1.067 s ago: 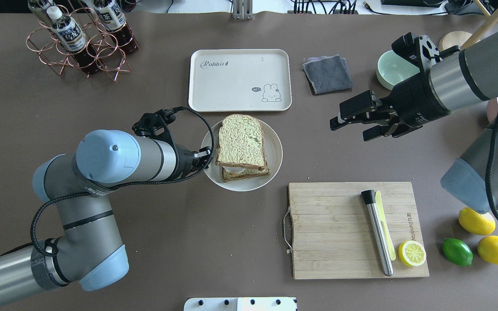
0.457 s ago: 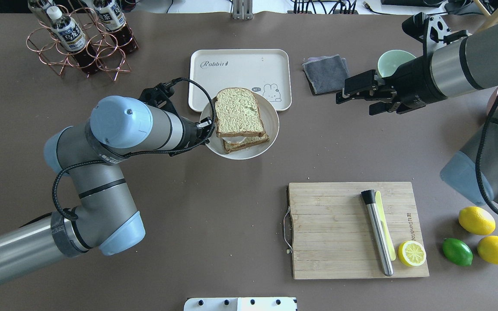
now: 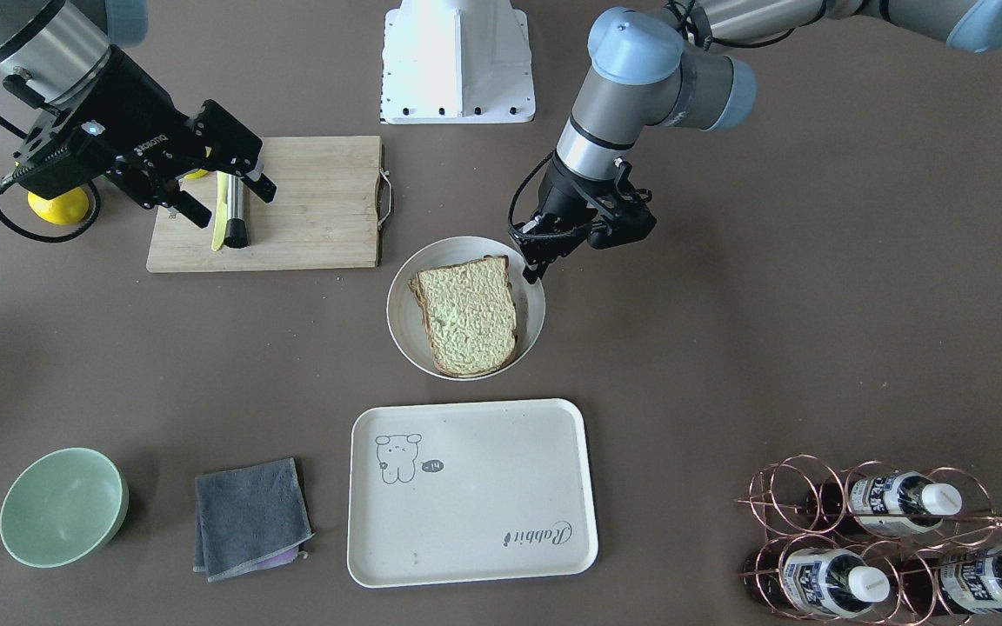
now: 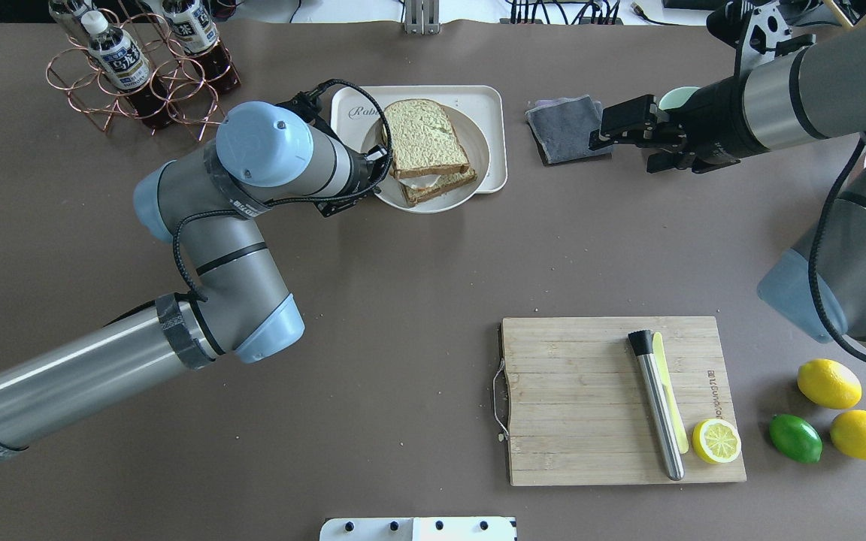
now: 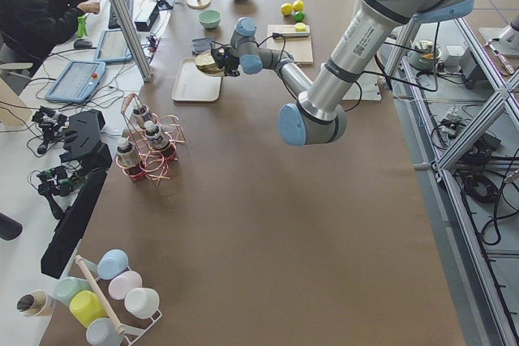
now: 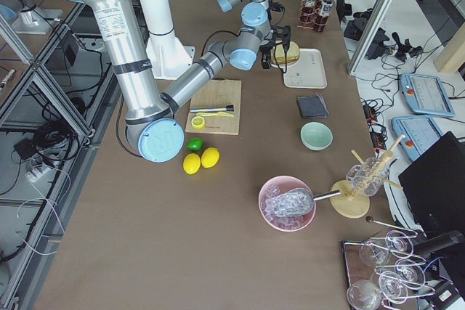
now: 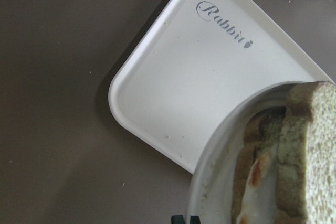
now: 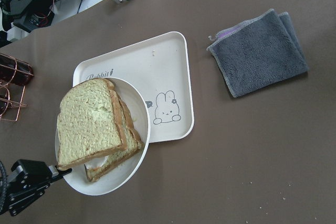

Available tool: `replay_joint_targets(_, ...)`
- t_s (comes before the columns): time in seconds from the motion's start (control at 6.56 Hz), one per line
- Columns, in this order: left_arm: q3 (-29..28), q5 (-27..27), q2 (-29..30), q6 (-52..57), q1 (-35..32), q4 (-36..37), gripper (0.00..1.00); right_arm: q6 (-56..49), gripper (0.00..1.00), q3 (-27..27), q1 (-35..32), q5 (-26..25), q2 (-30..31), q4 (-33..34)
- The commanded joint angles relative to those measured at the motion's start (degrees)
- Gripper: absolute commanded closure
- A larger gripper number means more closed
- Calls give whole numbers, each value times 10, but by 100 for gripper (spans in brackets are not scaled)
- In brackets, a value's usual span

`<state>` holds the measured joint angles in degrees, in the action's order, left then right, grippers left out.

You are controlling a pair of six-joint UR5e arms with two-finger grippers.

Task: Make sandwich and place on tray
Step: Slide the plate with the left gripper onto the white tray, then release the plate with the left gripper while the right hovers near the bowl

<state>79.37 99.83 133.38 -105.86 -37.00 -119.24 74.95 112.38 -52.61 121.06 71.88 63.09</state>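
The sandwich (image 4: 425, 135), two greenish-tan bread slices with a white egg (image 7: 257, 182) between them, lies on a round white plate (image 4: 470, 191). My left gripper (image 4: 376, 169) is shut on the plate's left rim and holds it in the air above the near part of the cream tray (image 4: 495, 150). The left wrist view shows the tray's "Rabbit" corner (image 7: 184, 93) below the plate rim. The front-facing view shows the plate (image 3: 401, 304) raised, on the robot's side of the tray (image 3: 484, 504). My right gripper (image 4: 621, 131) is open and empty, above the grey cloth's right edge.
A folded grey cloth (image 4: 564, 128) lies right of the tray, with a green bowl (image 3: 62, 504) beyond it. A wooden cutting board (image 4: 576, 398) holds a metal rod and a lemon half. Lemons and a lime (image 4: 794, 437) lie at the right. A copper bottle rack (image 4: 140, 68) stands far left.
My left arm has carried the plate with the sandwich through the air away from the robot, to above the tray. My right gripper has also moved away from the robot.
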Motion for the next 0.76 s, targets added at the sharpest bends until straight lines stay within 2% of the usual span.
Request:
replay_joint_targets(0.0,-111,-6,35,-5,-18,-74,100,8,1,-20,-7,-4,-17,0)
replay_joint_targets(0.15,-139,-8,35,-5,-23,-106,100,8,1,-27,-12,-4,-24,0)
replay_joint_targets(0.46,-181,-9,61,-2,-25,-118,100,7,1,-37,-19,-4,-24,-1)
replay_joint_targets(0.61,-182,-11,62,-1,-24,-118,100,8,1,-39,-23,-4,-29,-1)
